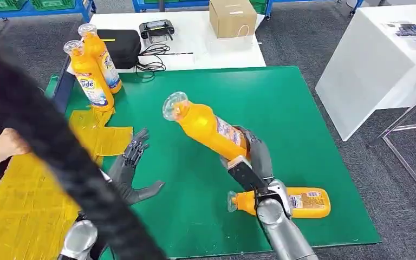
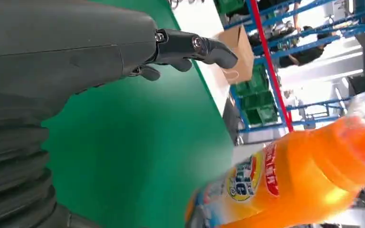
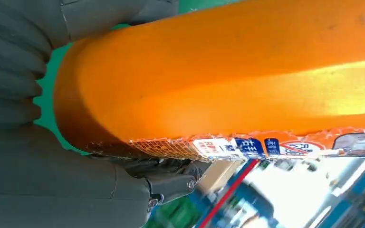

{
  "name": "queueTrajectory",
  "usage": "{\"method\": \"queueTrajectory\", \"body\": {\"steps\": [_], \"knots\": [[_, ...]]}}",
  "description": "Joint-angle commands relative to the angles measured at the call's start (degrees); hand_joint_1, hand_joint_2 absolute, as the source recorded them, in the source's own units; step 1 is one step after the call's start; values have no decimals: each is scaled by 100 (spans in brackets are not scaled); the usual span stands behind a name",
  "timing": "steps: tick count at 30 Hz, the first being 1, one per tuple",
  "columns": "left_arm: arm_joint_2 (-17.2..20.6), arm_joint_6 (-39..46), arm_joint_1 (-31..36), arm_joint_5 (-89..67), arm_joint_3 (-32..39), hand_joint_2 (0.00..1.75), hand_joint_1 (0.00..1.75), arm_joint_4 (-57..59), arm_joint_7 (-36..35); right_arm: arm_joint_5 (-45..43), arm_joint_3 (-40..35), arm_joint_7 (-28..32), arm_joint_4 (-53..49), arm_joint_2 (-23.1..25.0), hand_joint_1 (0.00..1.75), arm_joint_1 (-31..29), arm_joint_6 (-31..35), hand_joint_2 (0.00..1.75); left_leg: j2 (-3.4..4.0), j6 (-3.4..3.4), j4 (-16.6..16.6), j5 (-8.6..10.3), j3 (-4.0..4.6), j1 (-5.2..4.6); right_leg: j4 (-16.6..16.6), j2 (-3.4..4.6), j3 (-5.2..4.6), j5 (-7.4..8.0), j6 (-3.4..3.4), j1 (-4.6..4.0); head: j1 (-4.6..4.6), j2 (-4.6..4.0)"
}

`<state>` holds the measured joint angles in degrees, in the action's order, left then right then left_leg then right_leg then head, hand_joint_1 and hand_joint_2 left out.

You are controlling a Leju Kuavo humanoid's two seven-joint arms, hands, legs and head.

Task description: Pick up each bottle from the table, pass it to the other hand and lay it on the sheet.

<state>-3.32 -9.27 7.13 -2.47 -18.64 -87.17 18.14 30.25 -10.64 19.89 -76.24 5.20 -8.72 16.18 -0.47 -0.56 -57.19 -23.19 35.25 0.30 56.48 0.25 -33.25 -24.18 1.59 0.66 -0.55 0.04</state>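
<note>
My right hand point(image 1: 253, 154) grips an orange bottle point(image 1: 203, 125) by its lower body, lifted above the green mat and tilted with its clear cap toward the left; the same bottle point(image 3: 228, 71) is seen close up against my right hand point(image 3: 52, 156). My left hand point(image 1: 132, 170) hangs open over the mat to the bottle's left, fingers spread, holding nothing; the wrist view shows its fingers point(image 2: 190, 47) apart with the held bottle point(image 2: 294, 185) beyond. A second orange bottle point(image 1: 298, 202) lies on the mat behind my right forearm. Two more bottles point(image 1: 93, 67) stand upright at the mat's far left. The yellow sheet point(image 1: 21, 200) lies on the left.
A green mat point(image 1: 303, 119) covers the table. Behind it a white table carries a cardboard box point(image 1: 232, 17), a black case point(image 1: 122, 46) and a controller point(image 1: 156, 30). A white table point(image 1: 379, 59) stands at the right. A person's hand point(image 1: 5, 145) rests by the sheet. A thick black cable point(image 1: 49, 141) crosses the left foreground.
</note>
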Motion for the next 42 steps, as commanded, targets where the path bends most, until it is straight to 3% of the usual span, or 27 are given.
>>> {"method": "queueTrajectory", "body": {"steps": [1, 12, 42], "knots": [[50, -28, 295, 80, -237, 175, 0, 519, -36, -90, -383, 69, 80, 105, 169, -71, -53, 175, 0, 4, 2, -9, -18, 6, -5, -5, 20, -8, -6, -7, 2, 0], [34, -242, 434, 642, -267, 175, 0, 588, -86, -252, -1765, 273, 916, 349, 175, -142, -941, 175, 16, 7, 2, -17, -33, 16, -12, 7, 37, -9, -11, -18, 2, 0], [136, -534, 322, 1167, -552, 175, 0, 10, 134, -429, -2310, 294, 1551, 367, 175, -196, -885, 175, -1, 4, -2, -16, -23, 15, -10, -9, 33, -13, -7, -17, 0, 0]]}}
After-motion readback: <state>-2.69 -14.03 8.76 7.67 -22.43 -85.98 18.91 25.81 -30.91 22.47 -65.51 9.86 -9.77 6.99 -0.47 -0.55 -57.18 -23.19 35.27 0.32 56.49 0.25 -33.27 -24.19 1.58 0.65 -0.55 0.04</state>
